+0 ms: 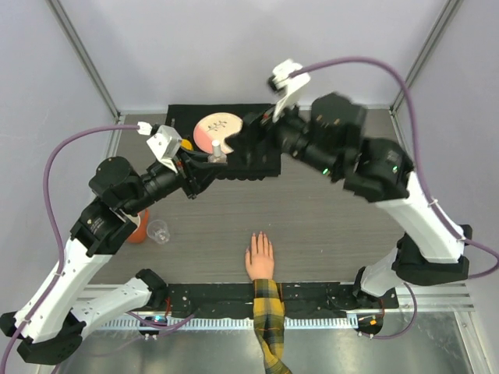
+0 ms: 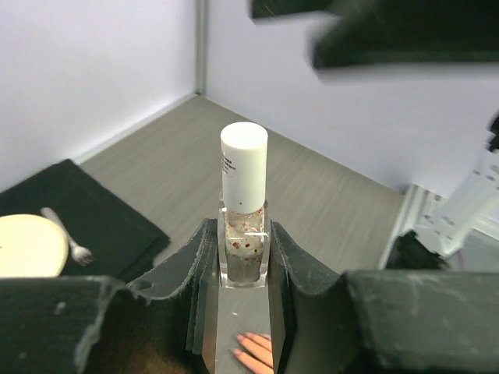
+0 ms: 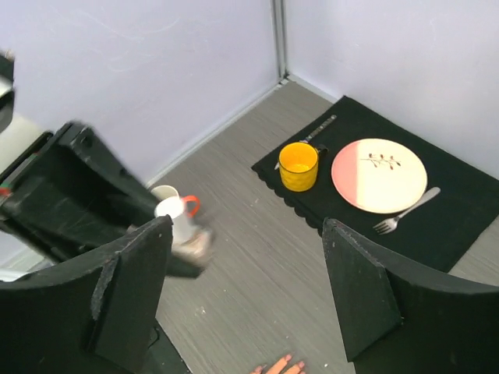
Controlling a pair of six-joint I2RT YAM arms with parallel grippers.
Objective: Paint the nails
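From above, the flesh-coloured hand (image 1: 260, 259) lay flat near the table's near edge, plaid sleeve (image 1: 267, 312) behind it, the nails (image 1: 260, 236) tiny pinkish tips pointing away; both grippers were well beyond it, beside a plate (image 1: 217, 128). In the left wrist view, the left gripper (image 2: 243, 249) was clamped on an upright clear bottle (image 2: 243, 210) with a white cap; two pink nails showed below. In the right wrist view, the right gripper (image 3: 249, 273) gaped wide, holding nothing; fingertips peeked in at the bottom edge.

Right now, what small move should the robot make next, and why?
Probably bring the open right gripper over the white cap and close on it: the left gripper holds the bottle upright, still capped.
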